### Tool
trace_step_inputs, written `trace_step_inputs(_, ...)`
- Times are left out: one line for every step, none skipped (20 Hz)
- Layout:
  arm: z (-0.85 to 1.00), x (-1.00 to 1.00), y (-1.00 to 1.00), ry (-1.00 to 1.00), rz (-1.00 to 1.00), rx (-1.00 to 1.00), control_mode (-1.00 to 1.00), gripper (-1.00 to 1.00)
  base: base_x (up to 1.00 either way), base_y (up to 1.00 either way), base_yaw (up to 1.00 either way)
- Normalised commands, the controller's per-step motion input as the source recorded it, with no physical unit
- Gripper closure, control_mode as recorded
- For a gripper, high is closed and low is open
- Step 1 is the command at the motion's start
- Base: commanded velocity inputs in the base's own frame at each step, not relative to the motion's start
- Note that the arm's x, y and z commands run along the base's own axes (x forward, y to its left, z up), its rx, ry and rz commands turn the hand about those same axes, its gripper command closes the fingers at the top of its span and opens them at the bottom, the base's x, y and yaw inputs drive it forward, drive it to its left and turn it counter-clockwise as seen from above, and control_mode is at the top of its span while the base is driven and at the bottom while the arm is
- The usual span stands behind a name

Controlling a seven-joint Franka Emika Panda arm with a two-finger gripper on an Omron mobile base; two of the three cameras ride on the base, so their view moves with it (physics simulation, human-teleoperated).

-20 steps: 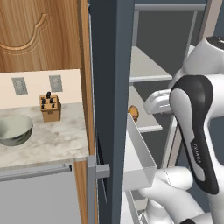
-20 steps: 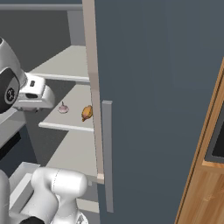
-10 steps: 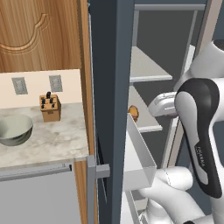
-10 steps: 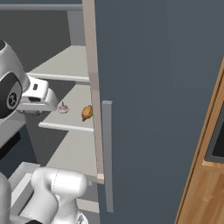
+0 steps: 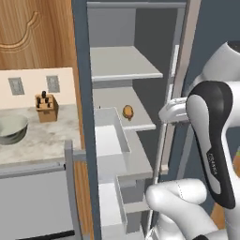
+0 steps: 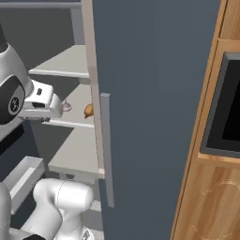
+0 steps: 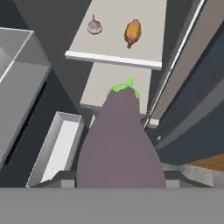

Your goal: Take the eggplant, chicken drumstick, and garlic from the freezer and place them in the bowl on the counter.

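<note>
Gripping the eggplant (image 7: 120,144), the end effector (image 7: 118,181) is hanging in front of the open freezer (image 5: 136,70), with the purple body bulging between its tips and the green cap pointing toward the shelves. The drumstick (image 7: 132,32) and garlic (image 7: 94,25) are lying side by side, apart, on a grey shelf (image 7: 118,43) deeper in. The bowl (image 5: 11,129) is sitting on the counter (image 5: 40,140) off to the left, beyond the freezer's side wall and the door bins (image 5: 110,140), near the knife block (image 5: 46,107).

The risk I am seeing is in the carry. The eggplant is looking fat and smooth for this grip, so a quick swing could be loosening it and letting it slide out short of the bowl. The arm is also standing hemmed in between the door (image 6: 150,103) and the bins; a wide sweep left could be knocking the fruit or the wrist against a bin edge or the cabinet wall.
</note>
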Motion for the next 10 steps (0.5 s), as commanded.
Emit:
trace_step_inputs(0.0, 0.0, 0.0, 0.0, 0.0, 0.0, 1.0, 1.0, -0.87, -0.64, 0.15)
trace_step_inputs(0.0, 0.0, 0.0, 0.0, 0.0, 0.0, 1.0, 1.0, -0.72, -0.65, 0.19)
trace_step_inputs(0.0, 0.0, 0.0, 0.0, 0.0, 0.0, 1.0, 1.0, -0.78, -0.63, 0.24)
trace_step_inputs(0.0, 0.0, 0.0, 0.0, 0.0, 0.0, 1.0, 1.0, -0.86, -0.45, 0.33)
trace_step_inputs(0.0, 0.0, 0.0, 0.0, 0.0, 0.0, 1.0, 1.0, -0.75, -0.3, 0.42)
trace_step_inputs(0.0, 0.0, 0.0, 0.0, 0.0, 0.0, 1.0, 1.0, -0.63, -0.32, 0.49)
trace_step_inputs(0.0, 0.0, 0.0, 0.0, 0.0, 0.0, 1.0, 1.0, -0.52, -0.35, 0.54)
trace_step_inputs(0.0, 0.0, 0.0, 0.0, 0.0, 0.0, 1.0, 1.0, -0.3, -0.11, 0.48)
trace_step_inputs(0.0, 0.0, 0.0, 0.0, 0.0, 0.0, 1.0, 1.0, -0.2, -0.13, 0.51)
trace_step_inputs(0.0, 0.0, 0.0, 0.0, 0.0, 0.0, 1.0, 1.0, -0.14, -0.11, 0.59)
